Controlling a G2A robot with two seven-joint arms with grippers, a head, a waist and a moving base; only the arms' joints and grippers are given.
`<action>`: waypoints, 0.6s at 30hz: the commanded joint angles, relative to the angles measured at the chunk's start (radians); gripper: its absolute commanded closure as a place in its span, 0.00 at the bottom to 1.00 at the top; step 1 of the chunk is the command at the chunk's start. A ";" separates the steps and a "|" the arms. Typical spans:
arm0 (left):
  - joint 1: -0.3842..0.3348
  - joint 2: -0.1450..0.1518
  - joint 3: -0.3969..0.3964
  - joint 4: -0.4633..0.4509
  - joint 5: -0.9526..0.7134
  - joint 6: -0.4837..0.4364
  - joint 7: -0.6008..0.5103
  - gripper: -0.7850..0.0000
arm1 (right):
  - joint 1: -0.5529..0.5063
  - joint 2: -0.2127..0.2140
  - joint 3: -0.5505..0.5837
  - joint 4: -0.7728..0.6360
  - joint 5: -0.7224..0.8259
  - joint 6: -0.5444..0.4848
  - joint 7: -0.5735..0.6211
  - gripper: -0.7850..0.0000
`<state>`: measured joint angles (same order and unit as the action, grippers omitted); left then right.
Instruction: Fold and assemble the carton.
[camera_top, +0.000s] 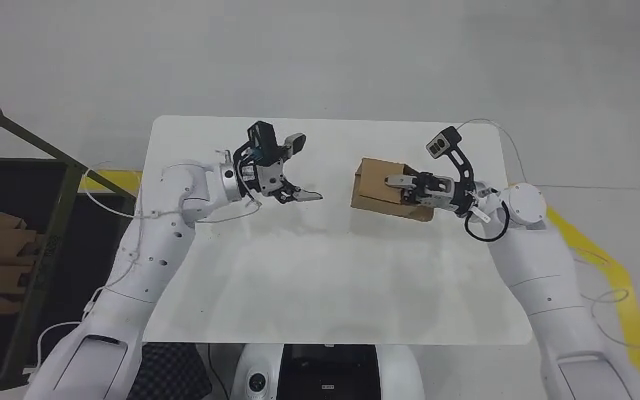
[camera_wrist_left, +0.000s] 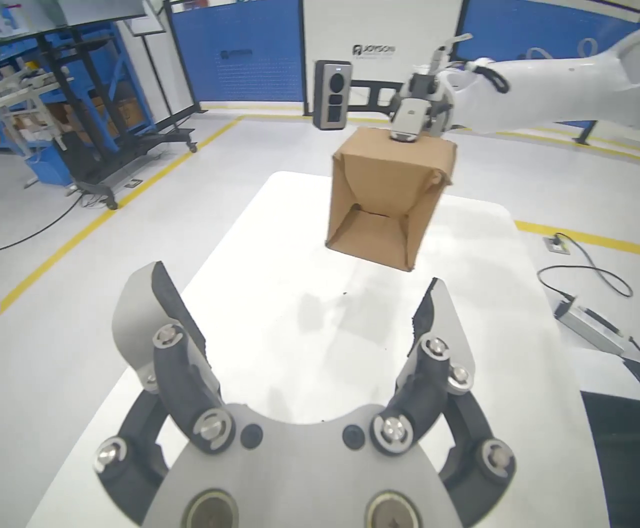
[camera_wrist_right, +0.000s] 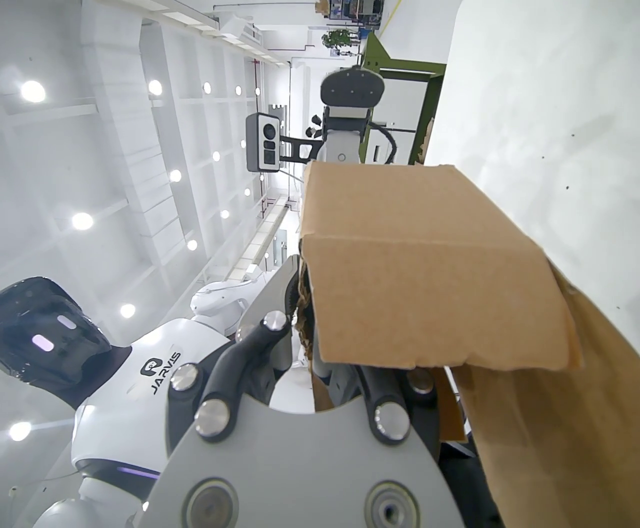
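Note:
A brown cardboard carton (camera_top: 385, 187) is held up above the white table (camera_top: 330, 290), right of centre. Its open end faces my left arm, and the inner flaps (camera_wrist_left: 372, 235) at its far end look folded in. My right gripper (camera_top: 403, 182) is on the carton's upper side; in the right wrist view it is shut on a carton wall (camera_wrist_right: 420, 280), with one finger (camera_wrist_right: 280, 295) outside the wall and the other hidden behind the cardboard. My left gripper (camera_wrist_left: 297, 290) hovers open over the table a short way left of the carton (camera_wrist_left: 387, 195), with nothing between its fingers.
The table's front half is bare white surface. A dark rack (camera_top: 30, 250) with cardboard pieces stands off the table's left side. Cables (camera_wrist_left: 582, 272) and a power brick lie on the floor beyond the table's right edge.

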<state>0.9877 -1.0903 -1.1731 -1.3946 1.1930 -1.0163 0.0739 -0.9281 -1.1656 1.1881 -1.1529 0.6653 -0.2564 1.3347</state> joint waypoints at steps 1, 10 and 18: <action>-0.003 0.006 0.025 0.016 0.014 0.004 0.053 0.00 | 0.007 -0.002 -0.006 0.009 0.001 -0.010 0.007 1.00; -0.019 0.039 0.132 0.031 0.063 0.004 0.183 0.00 | 0.042 -0.018 -0.047 0.054 0.022 -0.100 0.033 1.00; 0.011 0.035 0.171 0.009 0.222 0.068 0.379 0.00 | 0.052 -0.031 -0.079 0.060 0.077 -0.135 0.094 1.00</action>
<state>0.9985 -1.0546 -1.0080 -1.3889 1.4011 -0.9513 0.4382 -0.8761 -1.1962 1.1114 -1.0920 0.7427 -0.3931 1.4282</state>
